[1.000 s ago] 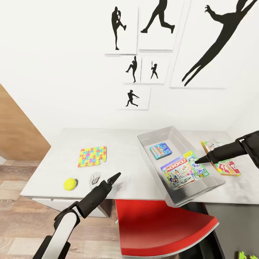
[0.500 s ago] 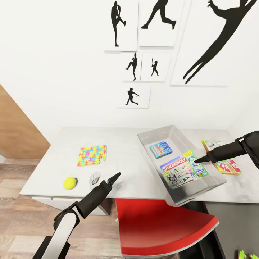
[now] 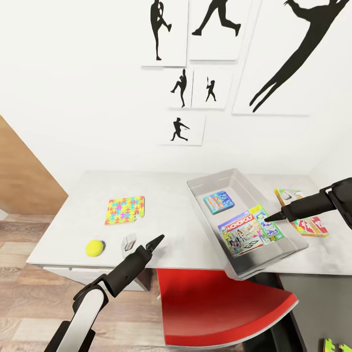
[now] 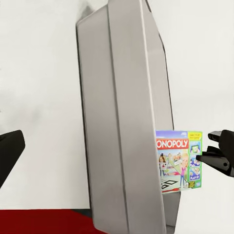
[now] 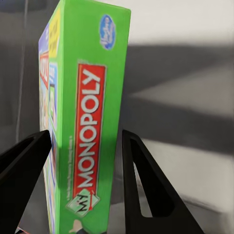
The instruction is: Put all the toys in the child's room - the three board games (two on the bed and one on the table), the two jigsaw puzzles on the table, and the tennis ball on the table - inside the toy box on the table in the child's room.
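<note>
Green Monopoly box [image 5: 90, 122] held between right gripper [image 5: 83, 161] jaws.

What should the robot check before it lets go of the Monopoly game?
1. Monopoly over the toy box: ok, inside its walls.
2. Right gripper on the box edge: ok, fingers hold it.
3. Box lying flat on the bottom: cannot tell.
4. Room beside the blue game: ok, apart.
5. Left gripper out of the way: ok, at the table's front edge.
6. Toys left outside: not ok; puzzle, ball, Skip-Bo.
</note>
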{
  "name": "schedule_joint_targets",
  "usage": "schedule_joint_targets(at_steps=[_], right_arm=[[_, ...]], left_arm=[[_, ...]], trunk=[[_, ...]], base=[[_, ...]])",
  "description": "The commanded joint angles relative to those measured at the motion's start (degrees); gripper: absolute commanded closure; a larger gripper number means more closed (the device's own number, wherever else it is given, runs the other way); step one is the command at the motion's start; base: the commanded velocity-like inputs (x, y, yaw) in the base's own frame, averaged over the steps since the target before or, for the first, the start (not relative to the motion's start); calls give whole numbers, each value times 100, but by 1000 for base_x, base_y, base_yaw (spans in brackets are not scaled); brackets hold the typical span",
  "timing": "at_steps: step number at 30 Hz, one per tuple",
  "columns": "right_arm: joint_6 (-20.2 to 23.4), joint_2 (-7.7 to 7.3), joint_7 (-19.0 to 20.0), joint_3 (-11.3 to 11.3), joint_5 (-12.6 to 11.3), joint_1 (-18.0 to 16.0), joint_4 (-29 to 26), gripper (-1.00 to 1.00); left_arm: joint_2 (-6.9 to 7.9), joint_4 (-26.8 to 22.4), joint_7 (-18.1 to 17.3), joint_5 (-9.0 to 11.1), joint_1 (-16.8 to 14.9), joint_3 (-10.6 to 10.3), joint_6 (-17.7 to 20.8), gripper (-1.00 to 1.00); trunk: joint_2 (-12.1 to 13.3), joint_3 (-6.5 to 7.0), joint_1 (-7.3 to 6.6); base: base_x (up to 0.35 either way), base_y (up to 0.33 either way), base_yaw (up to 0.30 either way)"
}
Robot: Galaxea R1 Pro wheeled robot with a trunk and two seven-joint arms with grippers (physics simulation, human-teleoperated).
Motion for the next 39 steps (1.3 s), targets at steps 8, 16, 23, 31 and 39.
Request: schedule_joint_targets(at_steps=[8, 16, 23, 31, 39], right_arm=[[62, -9, 54, 10, 52, -5, -5, 100], [60, 3, 49, 17, 52, 8, -5, 100], [60, 11, 41, 67, 52, 12, -5, 100], [62, 10, 38, 358, 52, 7, -5, 100], [63, 19, 31, 478, 52, 6, -5, 100]], left_arm=[[-2, 4, -1, 29, -3, 6, 31, -100], [-2, 7, -1, 29, -3, 4, 31, -100], [-2, 9, -1, 29, -3, 3, 31, -100], [-2, 12, -1, 29, -3, 3, 31, -100], [-2, 15, -1, 29, -3, 3, 31, -100]], trunk=[[-10, -13, 3], [-10, -14, 3], [-10, -14, 3], [-10, -14, 3], [-10, -15, 3]], base=[[0, 0, 0], [0, 0, 0], [0, 0, 0], [0, 0, 0], [0, 0, 0]])
